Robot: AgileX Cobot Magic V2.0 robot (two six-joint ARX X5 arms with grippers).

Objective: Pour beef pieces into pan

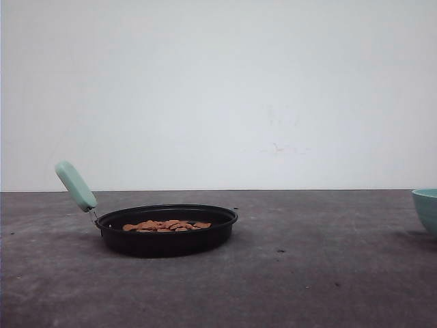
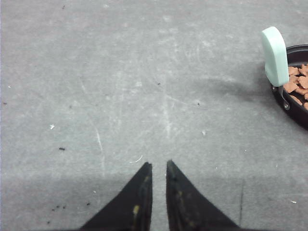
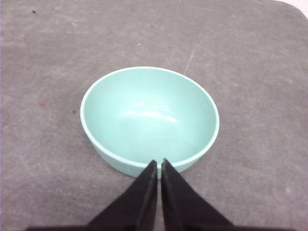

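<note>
On the grey table [image 1: 307,273], beef pieces [image 1: 167,225] fill the pan [image 1: 167,239]; the teal bowl [image 3: 149,118] sits well apart, smooth and round; left gripper [image 2: 159,166] and right gripper [image 3: 159,162] both nearly closed, holding nothing.

Quick count: one black pan [image 1: 166,239], one mint handle [image 1: 76,185] on it. One teal bowl [image 3: 149,119]. Beef pieces [image 1: 167,225] in pan, roughly dozen-plus, too clumped for exact number. Two grippers, two fingers [image 2: 132,202] each. One table [image 1: 307,273].

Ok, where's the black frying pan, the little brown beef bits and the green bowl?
black frying pan [image 1: 167,240], front view, on its outer side wall.
brown beef pieces [image 1: 167,225], front view, middle of the pile.
teal-green bowl [image 3: 149,113], right wrist view, inside bottom.
</note>
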